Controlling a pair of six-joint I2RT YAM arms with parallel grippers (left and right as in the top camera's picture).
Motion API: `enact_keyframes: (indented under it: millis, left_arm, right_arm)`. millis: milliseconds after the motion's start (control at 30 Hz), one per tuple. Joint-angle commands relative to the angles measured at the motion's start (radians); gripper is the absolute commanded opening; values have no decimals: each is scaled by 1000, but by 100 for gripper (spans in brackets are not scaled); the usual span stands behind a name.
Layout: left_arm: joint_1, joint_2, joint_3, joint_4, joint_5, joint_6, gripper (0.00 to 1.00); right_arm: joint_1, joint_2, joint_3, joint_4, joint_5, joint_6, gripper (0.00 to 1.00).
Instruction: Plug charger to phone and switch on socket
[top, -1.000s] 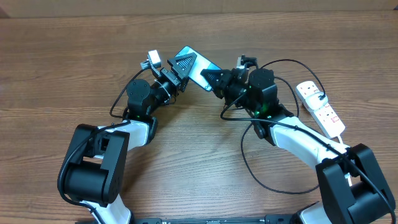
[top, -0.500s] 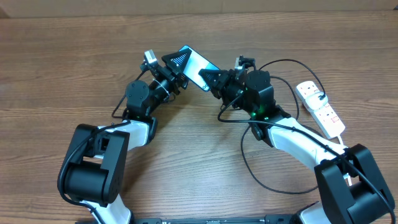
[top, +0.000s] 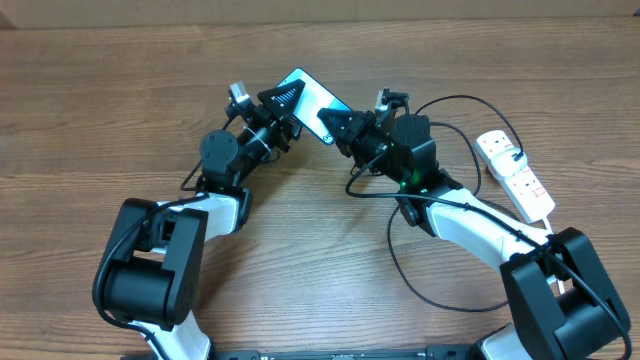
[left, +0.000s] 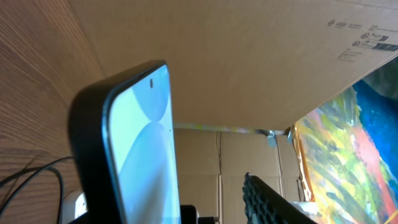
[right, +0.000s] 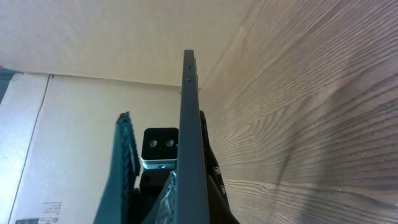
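Observation:
The phone (top: 312, 99), its light blue screen lit, is raised off the table nearly flat between my two grippers. My right gripper (top: 331, 123) is shut on the phone's near end, and its wrist view shows the phone (right: 189, 112) edge-on between the pads. My left gripper (top: 282, 99) straddles the far end with its jaws open. In the left wrist view a gap shows between the screen (left: 146, 143) and one finger (left: 267, 199). The charger's black cable (top: 392, 250) loops past the right arm toward the white socket (top: 520, 180). Its connector tip is hidden.
The socket lies at the right edge of the wooden table (top: 100, 110), its thick white cord running toward the front under the right arm. Brown cardboard (left: 249, 62) stands behind the table. The cable loop lies just in front of the right arm's base.
The left gripper's jaws have narrowed around the phone's far end and it has shifted slightly up and left. The right gripper has kept its hold on the phone.

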Motion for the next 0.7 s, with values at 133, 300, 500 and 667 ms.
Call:
enact_keyframes:
  millis: [133, 300, 500, 667]
  left_arm:
    - [0, 9, 5, 3, 26, 2, 36]
    - [0, 9, 5, -30, 41, 7, 33]
    - [0, 9, 5, -31, 48, 24, 32]
    - [0, 9, 5, -34, 50, 29, 27]
  right_arm:
    - [15, 17, 31, 31, -19, -11, 4]
    - [15, 17, 31, 29, -72, -4, 4]
    - [15, 17, 31, 21, -138, 19, 4]
    - [15, 17, 31, 21, -145, 19, 4]
